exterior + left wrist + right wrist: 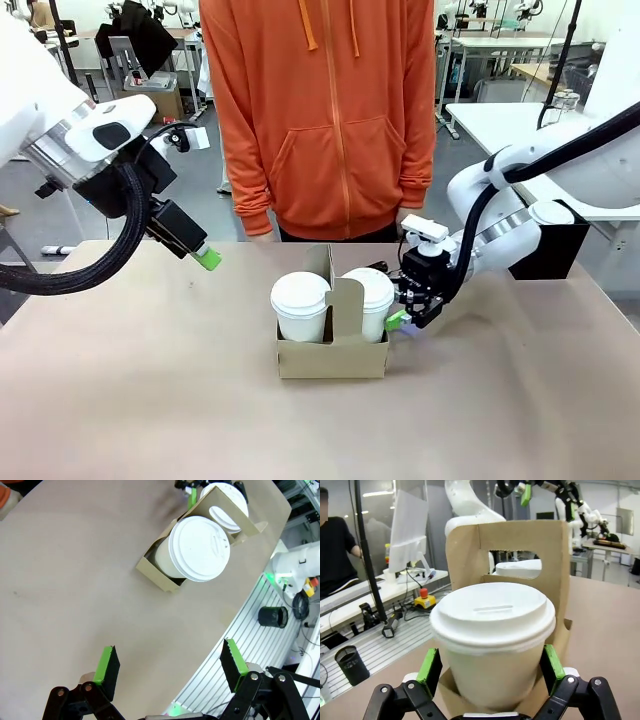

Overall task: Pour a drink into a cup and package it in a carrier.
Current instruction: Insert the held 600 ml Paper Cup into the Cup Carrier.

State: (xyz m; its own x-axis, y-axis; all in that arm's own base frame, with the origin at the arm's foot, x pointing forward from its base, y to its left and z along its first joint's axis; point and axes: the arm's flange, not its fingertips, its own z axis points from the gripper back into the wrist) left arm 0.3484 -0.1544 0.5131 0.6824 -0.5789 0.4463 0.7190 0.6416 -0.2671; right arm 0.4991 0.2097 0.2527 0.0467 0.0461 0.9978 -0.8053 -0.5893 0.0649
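Right cup (372, 296) sits in the right hole of the carrier (332, 358), mid-table, in front of the person (320, 110). A 2nd lidded cup, the left cup (300, 304), fills the other hole. My right gripper (398, 318) is at the right cup's side, low on its wall; in the right wrist view its green pads (429, 665) flank the cup (492, 645) on both sides. Whether they press the paper or stand just off it, I cannot tell.

My left gripper (207, 258) hangs above the table, well apart from the carrier, jaws wide apart and holding nothing; in its wrist view the pads (106, 666) frame bare tabletop (75, 580), with the carrier (165, 577) farther off.

Judgement: cup looks seated, so the step in hand is letting go or a final settle. To do it well: spread the fingers evenly, back out level and straight, clear of the handle (510, 540) and the carrier's low wall, so nothing tips or drags the box.

Materials: cups are plain white paper, tapering down, likely soft under squeeze. Lids are smooth white plastic, domed, with a sip slot. Carrier is thin brown cardboard, matte, folded, with an oval cut-out in the upright handle; light enough to slide, I judge
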